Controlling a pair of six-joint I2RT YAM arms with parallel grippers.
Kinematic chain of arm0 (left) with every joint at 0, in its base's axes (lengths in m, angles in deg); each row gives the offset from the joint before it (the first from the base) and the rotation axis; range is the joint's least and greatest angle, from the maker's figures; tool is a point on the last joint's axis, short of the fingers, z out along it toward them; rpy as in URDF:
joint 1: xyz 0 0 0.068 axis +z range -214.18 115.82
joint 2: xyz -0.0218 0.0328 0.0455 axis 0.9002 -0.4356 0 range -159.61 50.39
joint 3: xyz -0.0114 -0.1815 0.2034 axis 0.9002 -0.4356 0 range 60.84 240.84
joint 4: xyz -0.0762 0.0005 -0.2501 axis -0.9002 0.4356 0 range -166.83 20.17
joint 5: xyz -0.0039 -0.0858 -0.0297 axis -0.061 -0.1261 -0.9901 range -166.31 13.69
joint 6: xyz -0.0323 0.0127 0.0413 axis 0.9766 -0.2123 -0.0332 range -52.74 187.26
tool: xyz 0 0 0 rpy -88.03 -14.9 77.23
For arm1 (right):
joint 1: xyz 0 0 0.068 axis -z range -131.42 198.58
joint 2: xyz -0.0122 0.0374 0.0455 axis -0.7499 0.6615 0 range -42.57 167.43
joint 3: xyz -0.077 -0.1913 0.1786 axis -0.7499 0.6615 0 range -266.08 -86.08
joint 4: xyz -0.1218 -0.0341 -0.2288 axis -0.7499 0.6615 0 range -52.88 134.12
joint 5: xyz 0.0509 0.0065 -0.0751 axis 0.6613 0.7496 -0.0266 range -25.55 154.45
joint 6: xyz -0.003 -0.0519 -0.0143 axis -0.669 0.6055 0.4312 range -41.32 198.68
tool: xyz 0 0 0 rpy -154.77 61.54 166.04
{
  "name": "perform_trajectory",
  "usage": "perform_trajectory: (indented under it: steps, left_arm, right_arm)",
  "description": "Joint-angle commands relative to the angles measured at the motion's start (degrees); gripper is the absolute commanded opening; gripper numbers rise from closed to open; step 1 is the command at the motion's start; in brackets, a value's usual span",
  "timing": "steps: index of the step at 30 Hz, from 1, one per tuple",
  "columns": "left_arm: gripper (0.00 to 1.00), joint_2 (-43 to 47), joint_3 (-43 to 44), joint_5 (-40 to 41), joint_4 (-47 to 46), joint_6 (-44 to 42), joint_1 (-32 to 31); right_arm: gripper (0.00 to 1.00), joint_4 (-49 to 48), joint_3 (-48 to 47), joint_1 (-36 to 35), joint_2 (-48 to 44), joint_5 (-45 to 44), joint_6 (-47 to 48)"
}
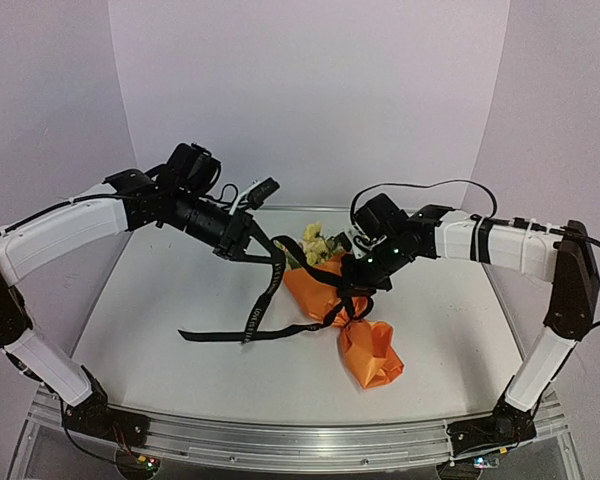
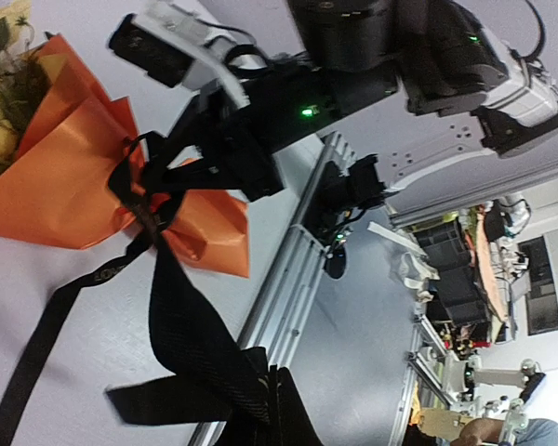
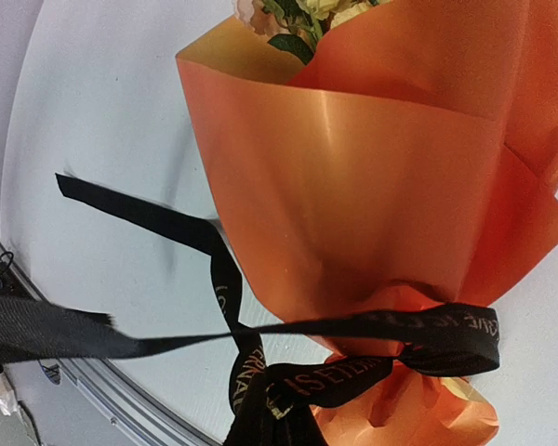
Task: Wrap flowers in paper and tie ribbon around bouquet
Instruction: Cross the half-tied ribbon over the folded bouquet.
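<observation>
Left fingers (image 1: 250, 242) pinch the ribbon (image 3: 446, 328); its gold lettering unreadable

Light was bright and even, with faint shadows; the paper (image 3: 353, 186) showed a soft sheen, and the nearest stretch of ribbon (image 3: 428, 325) was blurred.
</observation>
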Motion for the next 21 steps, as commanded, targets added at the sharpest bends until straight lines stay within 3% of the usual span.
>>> perform_trajectory:
  steps: [1, 6, 10, 15, 17, 21]
  left_arm:
    - [0.00, 2.9, -5.0, -12.9, -17.9, 12.7, -1.6]
    - [0.00, 10.4, -12.8, -10.2, -28.7, 22.7, 4.4]
    - [0.00, 15.8, -22.5, -12.6, -34.3, 28.6, 15.8]
    - [0.00, 18.1, -28.6, -18.7, -39.3, 33.4, 27.8]
    - [0.00, 18.3, -30.3, -21.8, -45.3, 37.0, 28.9]
    - [0.00, 18.9, -30.9, -24.0, -48.5, 39.4, 28.4]
  right_arm:
    - [0.00, 0.7, -5.6, -0.1, 3.8, 3.6, -2.1]
    - [0.00, 4.0, -12.8, -4.1, 6.5, 2.0, -2.9]
    - [0.00, 7.5, -21.8, -6.6, 10.4, 1.7, -4.4]
    - [0.00, 13.1, -32.8, -7.8, 16.2, 2.9, -5.8]
    - [0.00, 15.2, -33.6, -7.7, 16.8, 2.4, -4.2]
    - [0.00, 16.3, -32.1, -6.1, 17.9, 3.8, -0.7]
